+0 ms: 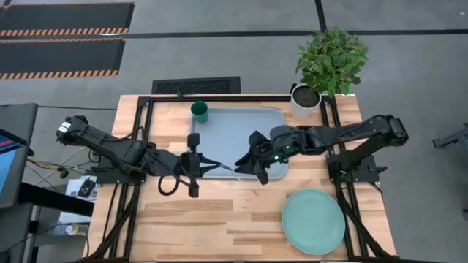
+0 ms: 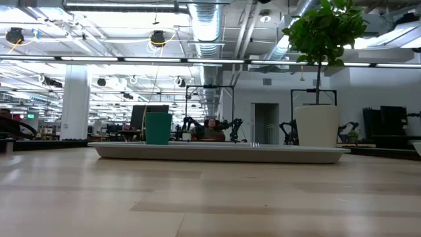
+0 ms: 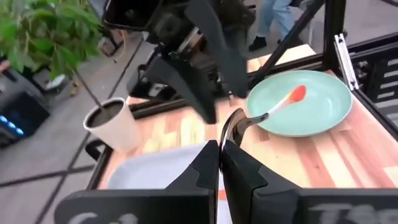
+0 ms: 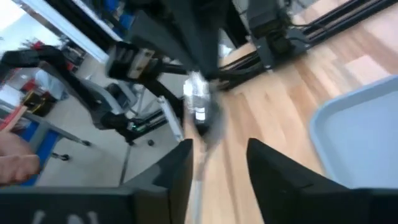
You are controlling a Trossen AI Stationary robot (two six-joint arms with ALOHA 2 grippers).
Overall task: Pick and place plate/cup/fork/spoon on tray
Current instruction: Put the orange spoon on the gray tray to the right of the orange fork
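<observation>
Nearest you, the left pincer (image 3: 219, 158) is clenched on the spoon (image 3: 264, 115), bowl between its fingers and orange handle pointing out toward the right arm. It hangs over the tray's (image 1: 241, 120) near edge, so the drop is straight below. The cup (image 1: 199, 112) already sits in the tray's far left corner. The right pincer (image 4: 217, 165) is released, just opposite. The plate (image 1: 314, 221) waits on the tabletop (image 1: 219, 219), nearer the right arm

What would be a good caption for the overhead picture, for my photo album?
Two robot arms meet over the tray, with the cup at its corner and the plate waiting on the wooden table.
</observation>
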